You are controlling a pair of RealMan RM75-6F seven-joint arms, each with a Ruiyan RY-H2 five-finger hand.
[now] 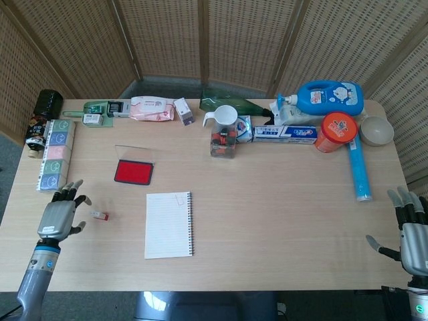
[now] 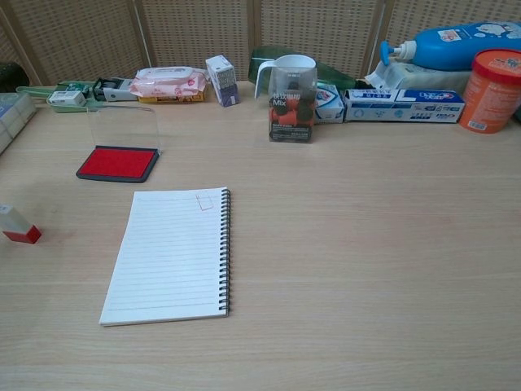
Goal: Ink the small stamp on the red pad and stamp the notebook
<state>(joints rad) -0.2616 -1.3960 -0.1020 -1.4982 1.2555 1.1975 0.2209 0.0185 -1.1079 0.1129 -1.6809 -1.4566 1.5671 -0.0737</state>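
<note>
Currently, our left hand [image 1: 59, 215] is released, empty, beside the small stamp [image 1: 99, 215] lying near the table's left edge; right hand [image 1: 412, 234] also released. Nothing done yet: red pad [image 1: 133, 172] w/ lid up, notebook [image 1: 169, 224] page shows no fresh mark; pickup, inking, stamping remain.

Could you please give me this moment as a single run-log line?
phase: reach | left hand: open, beside small stamp, not touching | right hand: open, idle | red pad: lid open | notebook: unstamped

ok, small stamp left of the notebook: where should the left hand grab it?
Probably the white upper body of the stamp, pinched across its sides from above. It lies on its side on the table, red end toward the notebook; the left hand is open just beside it.
</note>
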